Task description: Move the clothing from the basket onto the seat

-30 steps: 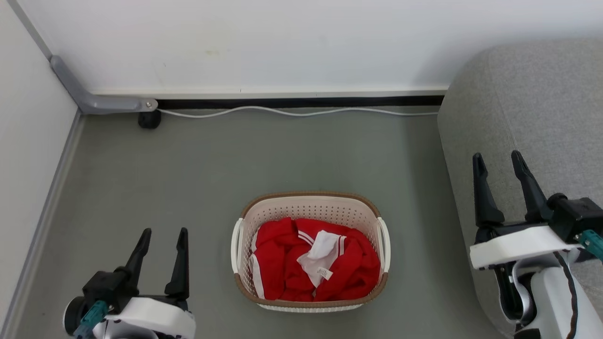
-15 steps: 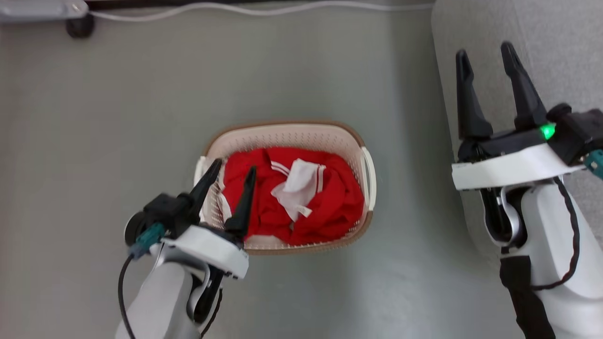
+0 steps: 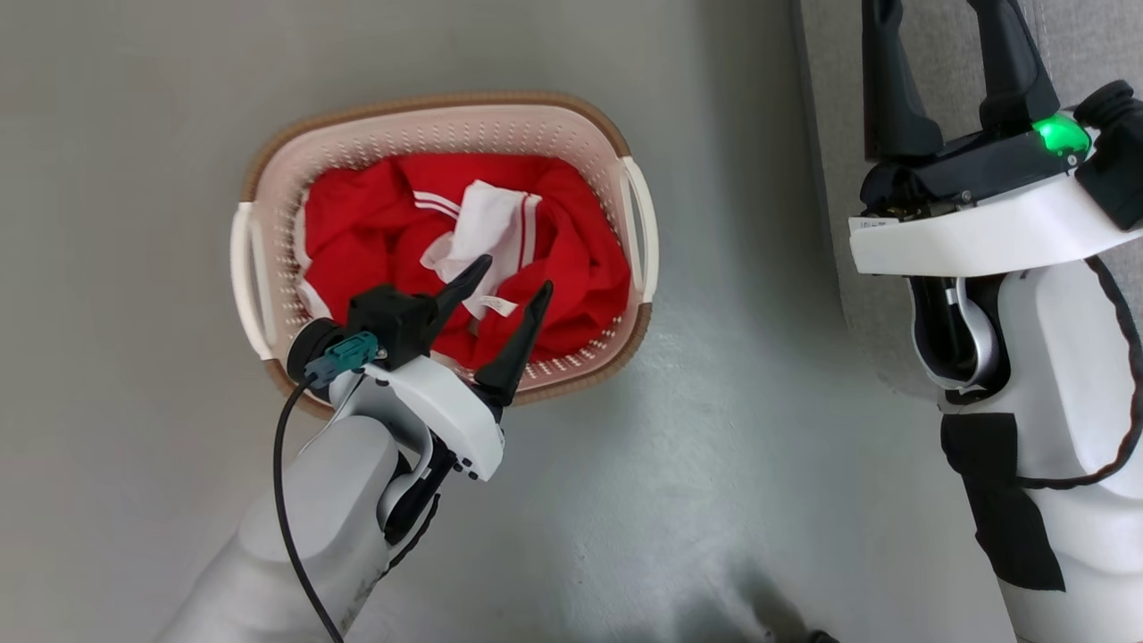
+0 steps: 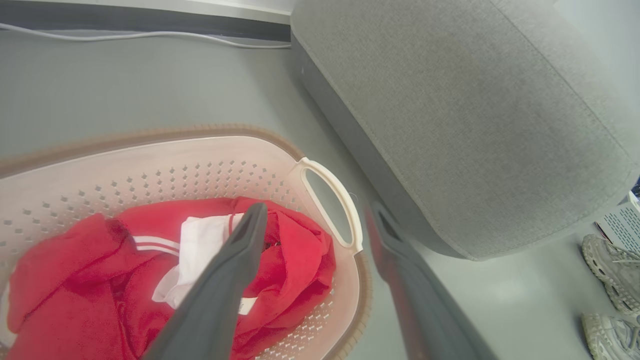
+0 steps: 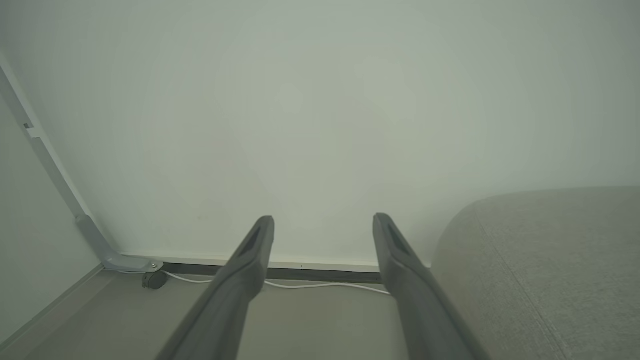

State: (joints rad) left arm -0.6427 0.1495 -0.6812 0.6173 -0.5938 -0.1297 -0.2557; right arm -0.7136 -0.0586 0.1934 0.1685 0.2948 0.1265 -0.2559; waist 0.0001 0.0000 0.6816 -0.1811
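The cream basket with a brown rim stands on the grey floor and holds red clothing with white stripes and a white patch. My left gripper hangs open above the basket's near edge, fingers apart over the red fabric, holding nothing. In the left wrist view the clothing lies in the basket beneath the open left gripper. The grey seat rises right of the basket; its edge runs beside my right arm. My right gripper is open and empty, facing the wall.
A white cable and a dark baseboard run along the wall's foot. A grey bracket with a black caster sits at the corner. Two pale shoes stand on the floor beyond the seat. Bare grey floor surrounds the basket.
The head camera has tilted down, shifting the whole picture. My left gripper has moved right from beside the basket to above the clothing, still open. The right gripper stays open.
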